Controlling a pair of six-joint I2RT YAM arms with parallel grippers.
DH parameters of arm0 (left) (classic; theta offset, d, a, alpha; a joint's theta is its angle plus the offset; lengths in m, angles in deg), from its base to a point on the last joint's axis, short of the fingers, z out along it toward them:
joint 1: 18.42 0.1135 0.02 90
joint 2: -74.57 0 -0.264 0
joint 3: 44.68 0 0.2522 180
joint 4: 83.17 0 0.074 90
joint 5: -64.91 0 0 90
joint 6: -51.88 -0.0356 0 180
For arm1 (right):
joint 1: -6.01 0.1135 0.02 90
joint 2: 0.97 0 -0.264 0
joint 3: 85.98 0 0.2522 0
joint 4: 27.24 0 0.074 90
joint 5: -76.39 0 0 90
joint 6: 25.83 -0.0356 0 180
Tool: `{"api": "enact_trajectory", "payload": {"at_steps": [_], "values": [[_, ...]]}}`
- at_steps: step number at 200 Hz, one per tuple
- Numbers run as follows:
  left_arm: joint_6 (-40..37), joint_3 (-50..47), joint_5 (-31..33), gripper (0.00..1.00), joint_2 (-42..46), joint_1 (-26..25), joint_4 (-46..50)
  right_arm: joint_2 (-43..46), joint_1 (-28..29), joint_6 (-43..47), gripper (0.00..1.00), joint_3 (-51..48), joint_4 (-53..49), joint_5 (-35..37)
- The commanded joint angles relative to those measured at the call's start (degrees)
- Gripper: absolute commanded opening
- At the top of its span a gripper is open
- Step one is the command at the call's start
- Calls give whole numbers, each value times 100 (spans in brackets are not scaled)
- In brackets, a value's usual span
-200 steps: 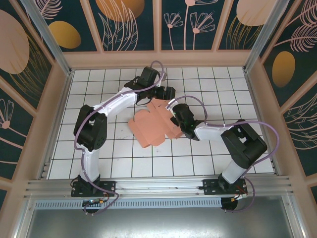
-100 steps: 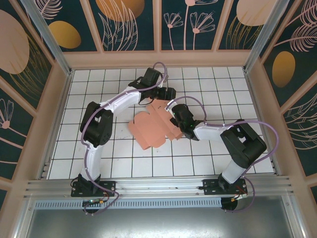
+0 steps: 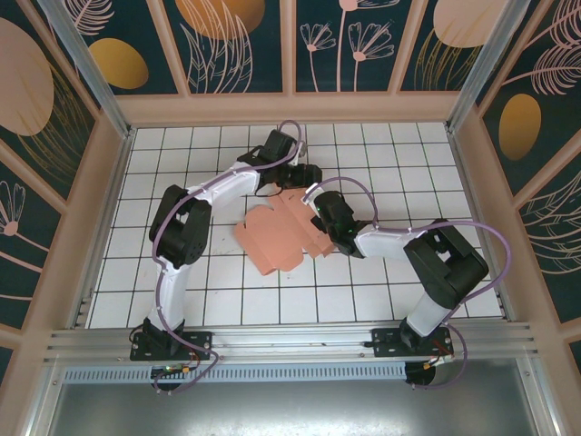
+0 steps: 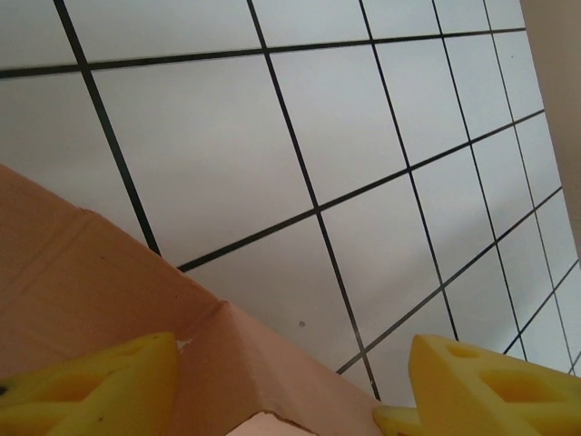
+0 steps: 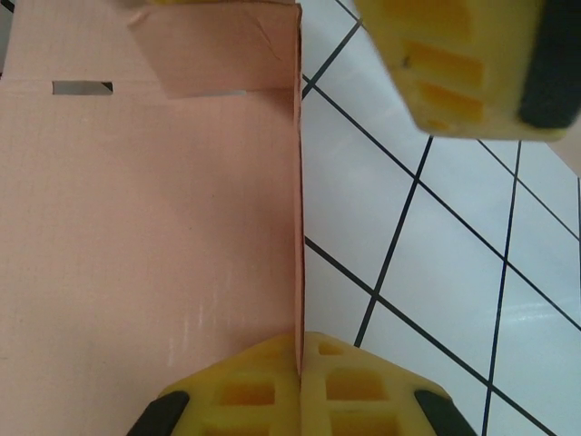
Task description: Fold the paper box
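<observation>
Salmon-pink paper box [image 3: 277, 234], a mostly flat sheet on the tiled table [image 3: 390, 272]: with the right gripper [image 5: 298, 368] clamped on one panel edge as anchor, the left gripper [image 4: 290, 386], jaws apart astride a far flap, should bite close to the crease before folding.

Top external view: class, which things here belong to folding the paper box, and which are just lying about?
Belong to the job:
- paper box, salmon-pink sheet with some flaps raised
- right gripper, pinched on its edge
- left gripper, open at its far corner

Just surroundings:
- tiled table
- patterned walls
- metal rail at the near edge
</observation>
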Motion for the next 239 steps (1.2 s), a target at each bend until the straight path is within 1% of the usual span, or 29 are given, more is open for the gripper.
{"api": "enact_trajectory", "payload": {"at_steps": [1, 29, 36, 43, 45, 51, 62, 80, 91, 109, 117, 123, 143, 148, 154, 157, 160, 181, 193, 200, 207, 216, 220, 239], "values": [[424, -142, -686, 64, 218, -157, -85, 68, 45, 33, 0, 160, 258, 59], [574, -174, -688, 63, 215, -209, -120, 84, 53, 25, 0, 134, 247, 63], [608, -199, -680, 60, 220, -218, -144, 91, 55, 20, 0, 129, 248, 62], [644, -221, -672, 56, 228, -225, -170, 95, 52, 16, 0, 125, 248, 62], [657, -226, -660, 52, 227, -222, -180, 97, 51, 16, 0, 121, 244, 56], [691, -239, -658, 47, 230, -232, -199, 105, 48, 8, 0, 122, 237, 52], [728, -249, -651, 44, 233, -235, -231, 103, 53, 9, 0, 134, 231, 49], [753, -257, -625, 41, 217, -238, -237, 101, 62, -1, 0, 134, 211, 40], [752, -262, -608, 33, 202, -236, -237, 108, 70, 7, 0, 142, 203, 40], [744, -284, -600, 26, 198, -237, -241, 101, 89, 9, 0, 137, 200, 45], [740, -293, -606, 20, 176, -236, -246, 96, 95, -2, 0, 149, 189, 45], [733, -295, -601, 18, 173, -237, -245, 94, 102, -2, 0, 158, 175, 38], [721, -318, -574, 17, 186, -244, -245, 81, 114, -9, 0, 166, 161, 48], [713, -323, -559, 21, 181, -238, -245, 74, 115, -10, 0, 173, 152, 57], [717, -326, -544, 31, 183, -236, -245, 79, 123, -15, 0, 173, 138, 56], [719, -328, -534, 38, 180, -237, -245, 78, 124, -19, 0, 177, 135, 55], [719, -329, -530, 40, 182, -243, -245, 79, 124, -19, 0, 178, 133, 49], [720, -374, -509, 41, 192, -236, -285, 73, 137, -28, 0, 182, 118, 60], [722, -395, -501, 44, 204, -239, -302, 71, 142, -37, 0, 182, 104, 61], [725, -396, -510, 43, 200, -242, -313, 74, 152, -44, 0, 193, 99, 59], [721, -402, -508, 38, 213, -236, -325, 60, 159, -46, 0, 190, 90, 60], [725, -413, -505, 28, 209, -237, -338, 58, 168, -54, 0, 200, 90, 63], [720, -416, -506, 25, 209, -240, -333, 54, 176, -54, 0, 204, 82, 59], [712, -417, -508, 21, 234, -241, -333, 28, 194, -72, 0, 228, 74, 53]]}}
